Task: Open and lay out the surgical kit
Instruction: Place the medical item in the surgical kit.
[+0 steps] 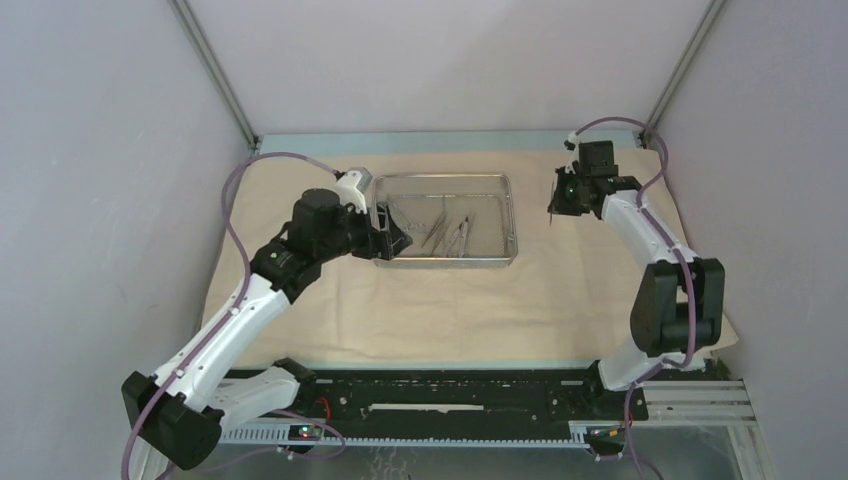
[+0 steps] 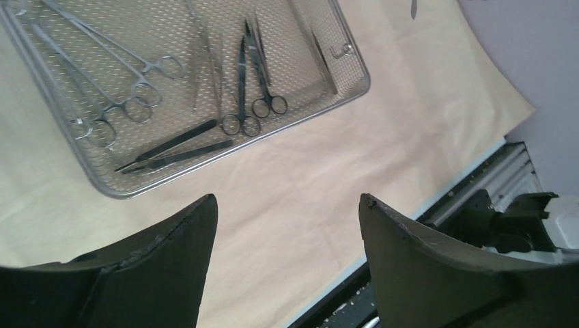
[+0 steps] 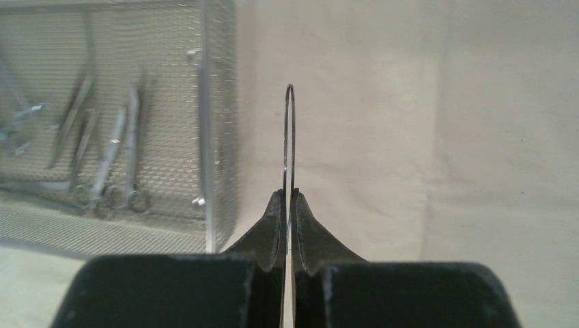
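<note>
The left claw gapes wide and empty. Just ahead of it the soft beige cloth wrap carries the stiff rectangular steel mesh tray. Its ring-handled steel clamps look light and slick, best pinched across the shanks. The right claw pinches slim steel tweezers.

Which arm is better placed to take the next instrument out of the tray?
Left, probably. The left gripper is open and empty at the tray's edge; the right gripper is shut on a slim instrument, away from it.
</note>
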